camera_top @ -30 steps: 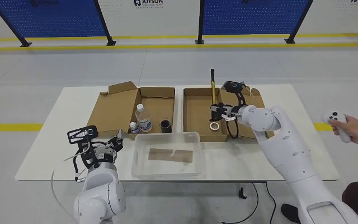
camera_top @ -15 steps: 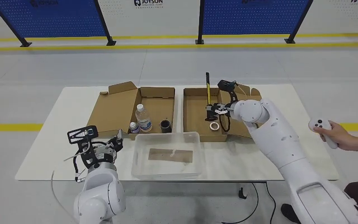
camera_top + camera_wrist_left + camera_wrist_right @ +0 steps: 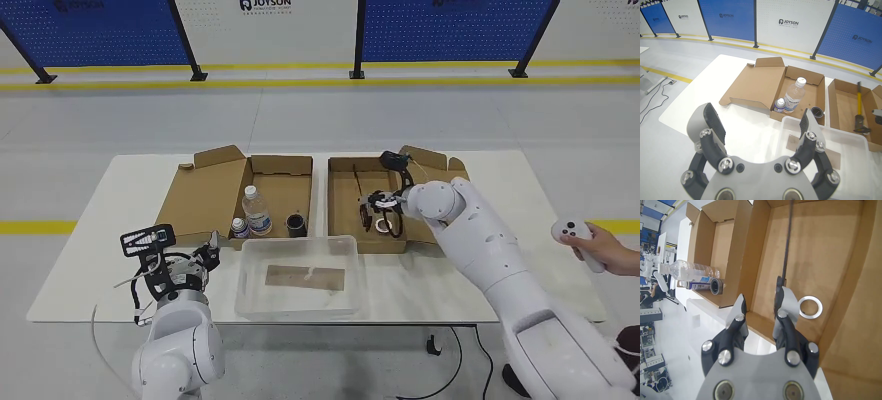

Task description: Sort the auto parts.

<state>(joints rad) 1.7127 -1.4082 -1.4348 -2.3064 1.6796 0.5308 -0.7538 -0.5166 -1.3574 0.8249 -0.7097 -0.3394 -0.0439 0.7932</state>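
Observation:
A long tool with a yellow handle (image 3: pixel 859 100) and a black head (image 3: pixel 860 127) lies tilted in the right cardboard box (image 3: pixel 341 225); it shows as a thin dark bar (image 3: pixel 357 186) from above. My right gripper (image 3: pixel 762 296) hangs open low over this box's near end, and the tool's dark end (image 3: pixel 780 281) rests against one finger (image 3: pixel 788 298). A silver ring (image 3: pixel 810 307) lies on the box floor beside that finger. My left gripper (image 3: pixel 757 108) stands open and empty above the table's front left, beside the clear bin (image 3: pixel 300 246).
The left cardboard box (image 3: pixel 283 185) holds a water bottle (image 3: pixel 256 210), a spray can (image 3: pixel 239 228) and a black cylindrical part (image 3: pixel 296 222) along its near wall. A brown flat piece (image 3: pixel 305 277) lies in the clear bin. Bare white table spreads to the far left.
The right arm swung the tool down from upright to lying in the right box, shifted left, and its gripper has opened. The left arm has not moved.

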